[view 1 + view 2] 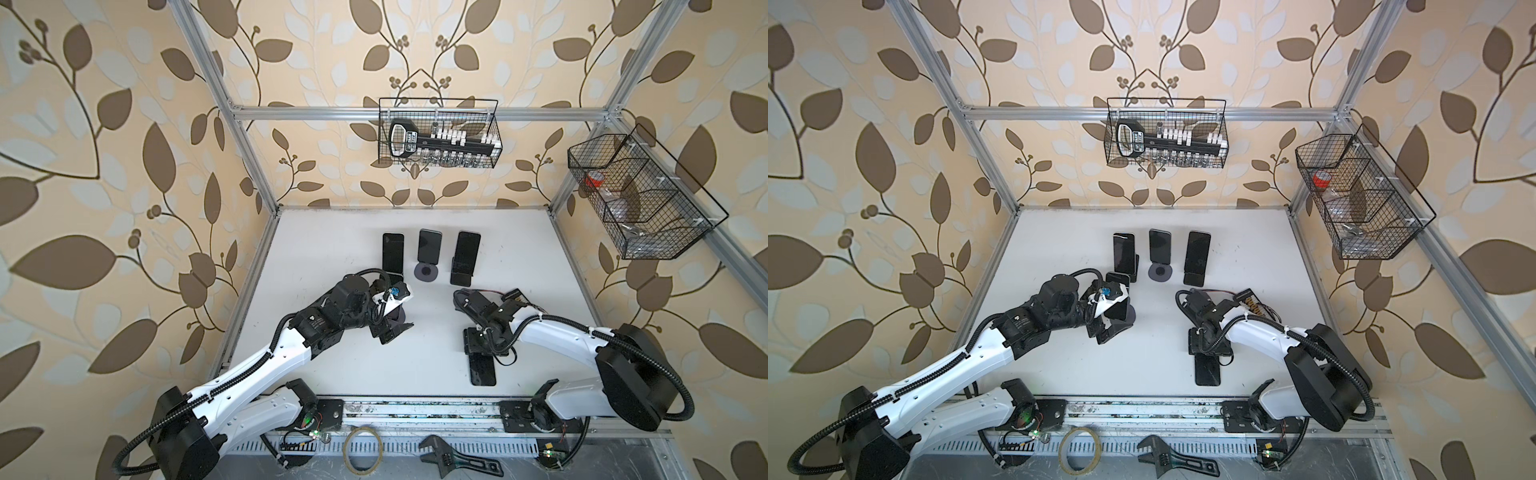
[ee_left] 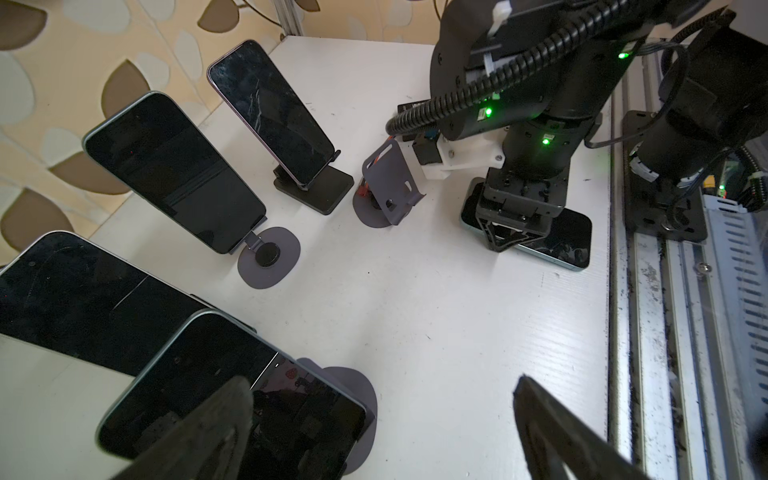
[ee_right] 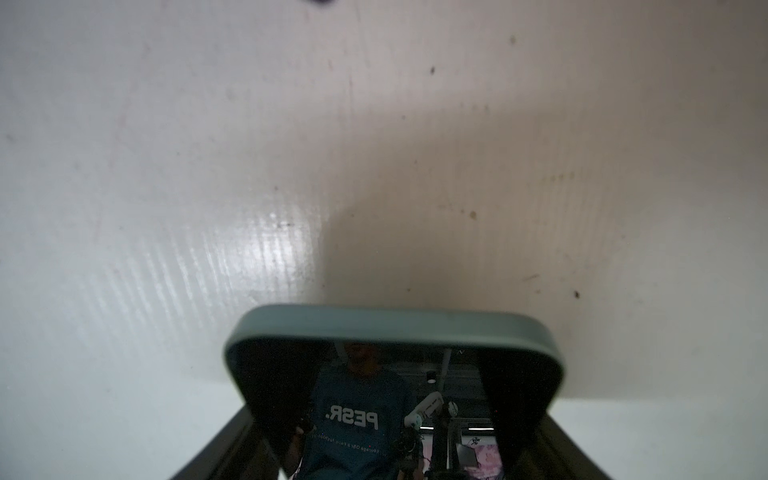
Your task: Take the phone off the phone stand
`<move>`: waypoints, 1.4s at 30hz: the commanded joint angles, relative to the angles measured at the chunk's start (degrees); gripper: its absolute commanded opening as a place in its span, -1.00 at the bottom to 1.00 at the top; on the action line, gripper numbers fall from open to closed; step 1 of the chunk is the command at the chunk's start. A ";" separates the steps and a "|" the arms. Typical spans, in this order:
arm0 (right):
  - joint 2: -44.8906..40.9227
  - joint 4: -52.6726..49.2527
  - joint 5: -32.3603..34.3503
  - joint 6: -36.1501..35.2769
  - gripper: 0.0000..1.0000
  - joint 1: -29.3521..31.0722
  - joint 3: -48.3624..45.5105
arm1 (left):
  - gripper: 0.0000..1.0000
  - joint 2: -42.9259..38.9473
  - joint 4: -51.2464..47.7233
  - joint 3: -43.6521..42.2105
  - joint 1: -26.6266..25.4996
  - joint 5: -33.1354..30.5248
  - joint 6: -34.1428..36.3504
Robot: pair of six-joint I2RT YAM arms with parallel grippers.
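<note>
A dark phone point(image 1: 483, 372) with a grey-green rim point(image 3: 395, 322) lies flat on the white table point(image 1: 332, 249) near the front. My right gripper point(image 1: 478, 350) is shut on it, a finger on each long side. Behind that arm an empty grey phone stand point(image 2: 392, 183) stands on its round base. My left gripper point(image 2: 384, 399) hangs open above the table. One of its fingers point(image 2: 216, 432) is over another phone point(image 2: 232, 395), which leans on a round-based stand point(image 2: 357, 386). In both top views this gripper point(image 1: 1115, 328) sits near the middle from side to side.
Three more phones lean on stands in a row at the back point(image 1: 392, 255) point(image 1: 429, 249) point(image 1: 466, 253). Wire baskets hang on the back wall point(image 1: 438, 133) and the right wall point(image 1: 636, 195). A wrench point(image 1: 453, 455) and a tape ring point(image 1: 365, 449) lie beyond the front rail.
</note>
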 commanded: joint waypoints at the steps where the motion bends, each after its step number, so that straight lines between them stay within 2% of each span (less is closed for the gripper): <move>1: 3.03 4.89 1.02 -0.69 0.28 -0.18 -2.53 | 0.95 -1.10 0.35 1.70 -0.75 -0.47 0.76; 42: 5.09 5.22 1.59 -1.04 0.51 -0.14 -1.37 | 0.96 -1.15 -0.11 1.62 -1.01 -1.14 1.86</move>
